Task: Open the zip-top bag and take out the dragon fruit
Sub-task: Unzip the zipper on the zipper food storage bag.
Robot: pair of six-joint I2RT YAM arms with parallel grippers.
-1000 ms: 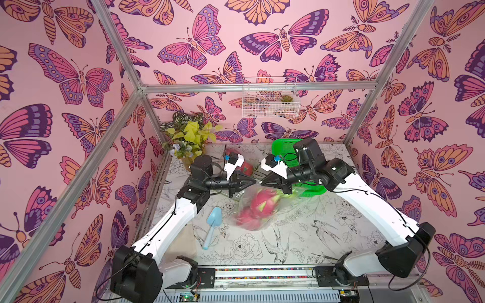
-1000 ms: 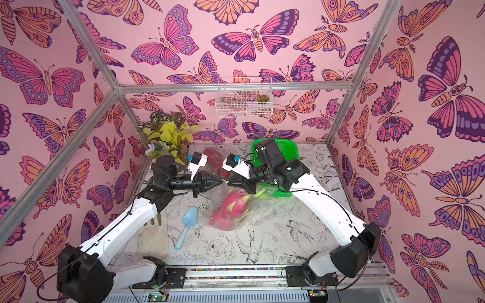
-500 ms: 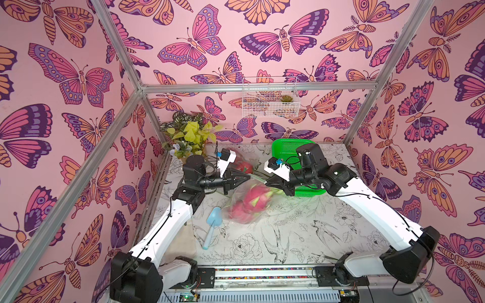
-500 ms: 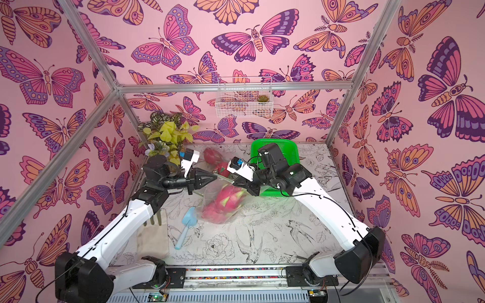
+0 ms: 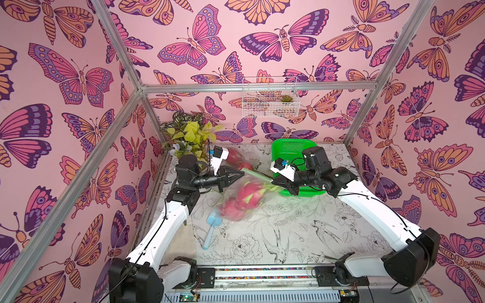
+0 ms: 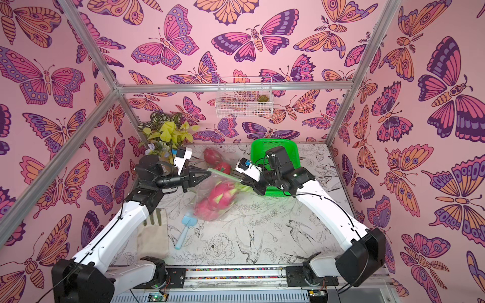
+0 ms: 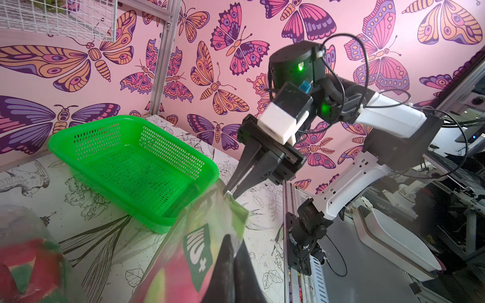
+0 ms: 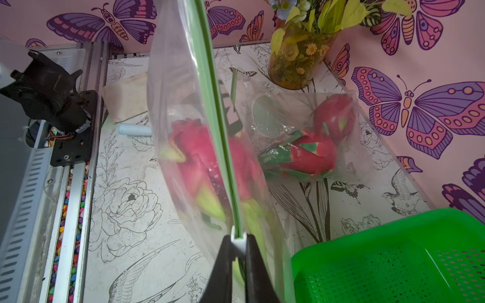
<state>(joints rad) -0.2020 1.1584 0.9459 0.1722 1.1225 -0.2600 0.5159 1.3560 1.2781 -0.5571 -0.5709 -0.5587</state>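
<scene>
Zip-top bag [image 5: 244,195] clear, green zip strip along top, lifted above desk [image 5: 288,236], just left of green basket [image 5: 291,147]. Inside: dragon fruit [image 5: 250,190], magenta skin, pale green scale tips, slightly blurred. Left gripper [image 5: 240,175] pinching one bag corner; right gripper [image 8: 238,240] clamped on white zip slider.

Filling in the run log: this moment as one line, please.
left gripper: shut on zip-top bag | right gripper: shut on zip-top bag slider | seal: partly open | dragon fruit: inside | bag: lifted
</scene>
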